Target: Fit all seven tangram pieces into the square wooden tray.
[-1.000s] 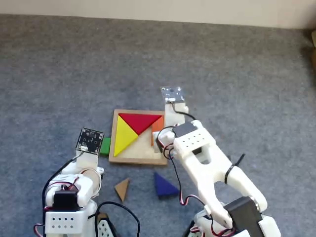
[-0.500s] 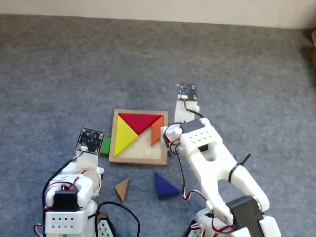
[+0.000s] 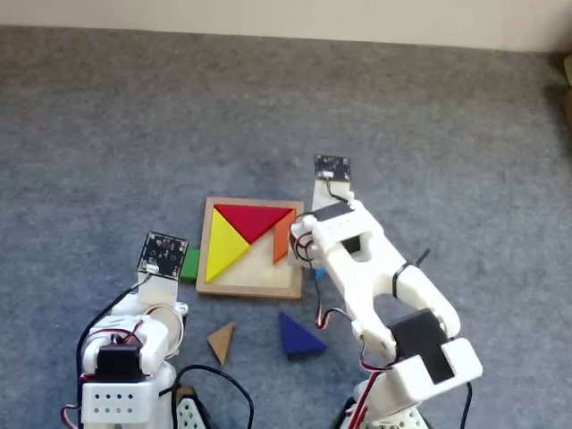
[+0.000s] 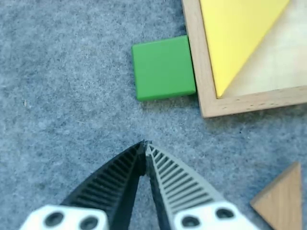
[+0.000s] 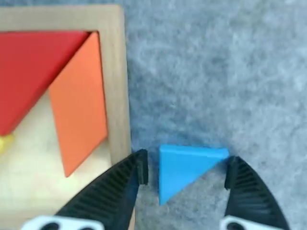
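Trouble may start at the square wooden tray (image 3: 207,268), the biggest thing on the grey carpet (image 3: 134,116). The right gripper (image 5: 186,167) hangs with its fingers spread wide, one on each side of the small light blue triangle (image 5: 184,165). That piece lies on the carpet just beside the tray, at 4 o'clock from its middle. One finger is very near the rim. If the fingers squeeze, I think that finger may bump the rim and push the tray, and the pieces inside may slide. The triangle's slanted sides may also make it twist and slip out.

Inside the tray, the big red triangle (image 3: 253,219) sits at 12 o'clock and the big yellow triangle (image 3: 223,246) at 9 o'clock. Outside, the dark blue triangle (image 3: 298,335) lies at 5 o'clock. The orange parallelogram (image 3: 283,239) lies inside along the 3 o'clock wall. The rim stands between the light blue triangle and the bare wood. The green square (image 4: 163,67) rests against the rim at 9 o'clock. The tan triangle (image 3: 221,340) lies at 7 o'clock. The left gripper (image 4: 145,148), clenched on nothing, hangs near the green square.
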{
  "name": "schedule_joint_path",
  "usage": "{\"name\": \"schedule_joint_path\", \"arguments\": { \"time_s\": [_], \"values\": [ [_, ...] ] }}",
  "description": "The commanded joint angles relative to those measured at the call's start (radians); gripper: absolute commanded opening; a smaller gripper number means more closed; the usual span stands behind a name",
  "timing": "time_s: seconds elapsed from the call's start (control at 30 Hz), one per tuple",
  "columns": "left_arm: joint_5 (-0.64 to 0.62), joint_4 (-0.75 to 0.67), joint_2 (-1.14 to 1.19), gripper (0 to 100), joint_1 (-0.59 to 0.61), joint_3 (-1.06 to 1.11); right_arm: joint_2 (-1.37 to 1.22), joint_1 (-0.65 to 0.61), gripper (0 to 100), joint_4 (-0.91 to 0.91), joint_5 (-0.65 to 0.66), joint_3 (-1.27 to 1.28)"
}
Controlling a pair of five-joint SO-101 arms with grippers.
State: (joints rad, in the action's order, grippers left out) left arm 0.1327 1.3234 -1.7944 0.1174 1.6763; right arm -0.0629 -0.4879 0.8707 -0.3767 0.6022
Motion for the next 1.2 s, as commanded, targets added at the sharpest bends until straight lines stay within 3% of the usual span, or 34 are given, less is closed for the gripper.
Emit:
{"name": "schedule_joint_path", "arguments": {
  "time_s": [0.0,0.17,0.4,0.67,0.83,1.17],
  "values": [
    [0.002,0.005,-0.036,1,0.013,0.021,-0.028,0.010,22.4,0.001,-0.005,-0.054],
    [0.002,0.005,-0.036,1,0.013,0.021,-0.028,0.010,13.2,-0.001,-0.003,-0.054],
    [0.002,0.005,-0.036,1,0.013,0.021,-0.027,0.067,13.2,0.001,-0.005,-0.056],
    [0.002,0.005,-0.036,1,0.013,0.021,-0.025,0.071,27.2,0.147,-0.011,-0.139],
    [0.002,0.005,-0.036,1,0.013,0.021,-0.025,0.076,27.5,0.243,-0.011,-0.222],
    [0.002,0.005,-0.036,1,0.013,0.021,-0.027,0.137,27.5,0.240,-0.008,-0.232]
  ]
}}
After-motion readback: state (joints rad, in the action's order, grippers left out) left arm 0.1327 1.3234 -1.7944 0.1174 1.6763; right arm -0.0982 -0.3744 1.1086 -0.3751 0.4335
